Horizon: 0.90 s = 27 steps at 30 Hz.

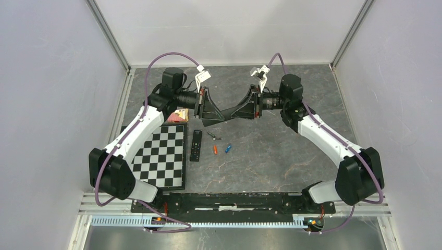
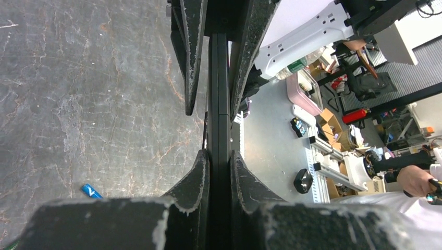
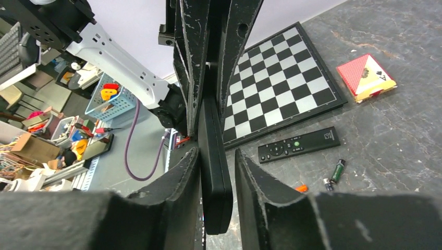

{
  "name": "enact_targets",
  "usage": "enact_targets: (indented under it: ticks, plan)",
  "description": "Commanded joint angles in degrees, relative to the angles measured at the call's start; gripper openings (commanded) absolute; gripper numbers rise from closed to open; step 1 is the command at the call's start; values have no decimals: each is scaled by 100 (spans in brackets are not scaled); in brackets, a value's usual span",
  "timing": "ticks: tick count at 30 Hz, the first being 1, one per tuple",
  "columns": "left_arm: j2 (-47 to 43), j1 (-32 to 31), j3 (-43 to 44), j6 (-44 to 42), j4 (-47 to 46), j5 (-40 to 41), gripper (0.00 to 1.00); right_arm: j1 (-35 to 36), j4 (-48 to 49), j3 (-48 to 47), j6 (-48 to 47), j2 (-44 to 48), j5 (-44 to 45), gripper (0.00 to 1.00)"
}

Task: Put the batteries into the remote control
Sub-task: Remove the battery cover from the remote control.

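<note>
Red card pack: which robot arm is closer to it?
Left. The left gripper hangs beside the card pack; the right gripper is beyond the held remote control, farther off.

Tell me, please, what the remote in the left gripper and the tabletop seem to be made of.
The remote control: probably plastic, matte black; dull, smooth, rounded edges. The tabletop: grey stone or stone-print laminate, veined with a faint sheen; unclear which.
</note>
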<state>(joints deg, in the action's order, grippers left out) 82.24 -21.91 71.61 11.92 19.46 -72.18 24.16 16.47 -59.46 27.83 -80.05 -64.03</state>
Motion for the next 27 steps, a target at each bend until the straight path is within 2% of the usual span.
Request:
enact_targets:
  ticks: [1,4,6,13,21,25,27]
  plan:
    - [-228,-13,208,-527,324,-413,2,-120,717,61,401,-63,88,33]
    - [-262,5,239,-849,632,-412,2,-364,1211,281,779,-75,94,27]
    - [-286,20,215,-897,671,-440,2,-487,1639,414,1090,-94,0,19]
    - [-348,36,251,-911,673,-516,2,-572,1876,478,1135,-199,-344,0]
    - [-443,121,170,-946,673,-605,2,-845,3157,699,2013,-234,-889,1]
    - [-420,129,153,-946,673,-567,2,-882,3130,626,2076,-287,-781,4]
    - [-393,126,160,-937,673,-561,2,-902,2741,569,1869,-313,-653,7]
